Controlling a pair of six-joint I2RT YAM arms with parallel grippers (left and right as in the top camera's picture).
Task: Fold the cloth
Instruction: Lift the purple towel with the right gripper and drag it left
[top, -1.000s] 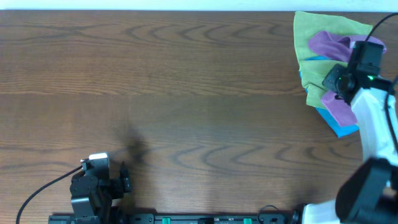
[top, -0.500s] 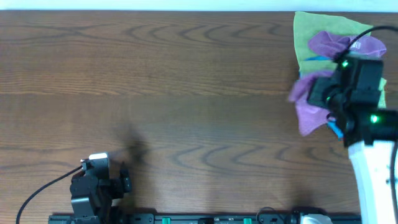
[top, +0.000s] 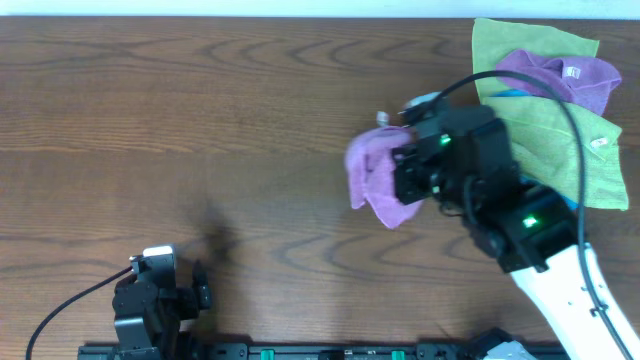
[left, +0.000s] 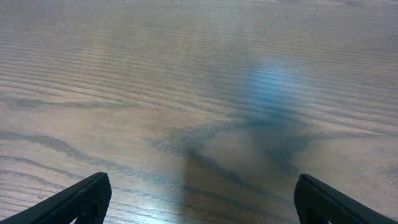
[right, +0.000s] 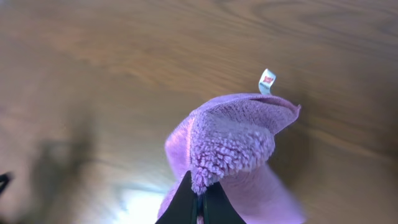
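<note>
One purple cloth (top: 378, 180) is in my right gripper (right: 199, 198). The jaws are pinched closed on a bunched fold, with fleecy pile bulging out above the tips. The cloth hangs as a crumpled wad to the left of the green cloth (top: 545, 130), near its left edge, over bare tabletop (top: 200, 120). It looks lifted off the surface, but I can't confirm the lowest edge is clear.

A second purple cloth (top: 560, 72) lies on top of the green cloth at its far end and isn't touched. My left gripper (left: 202, 202) is parked well apart from the green cloth, down at the near-left side. Its fingers are spread wide with nothing between them.

Handling call:
- The cloth is light, limp and fuzzy. It has no stiffness, so it will drape and collapse wherever it isn't supported.
- Slip risk is low because the pile grips well.
- The current hold is mid-fabric, which is no good for folding.
- It needs laying flat on the tabletop first, then a regrasp at the corners or along a hem.
- The white tag (right: 267, 79) sticks up at one edge and marks a hem to index from.
- A two-corner pinch, one per gripper, should keep the fold line straight.
</note>
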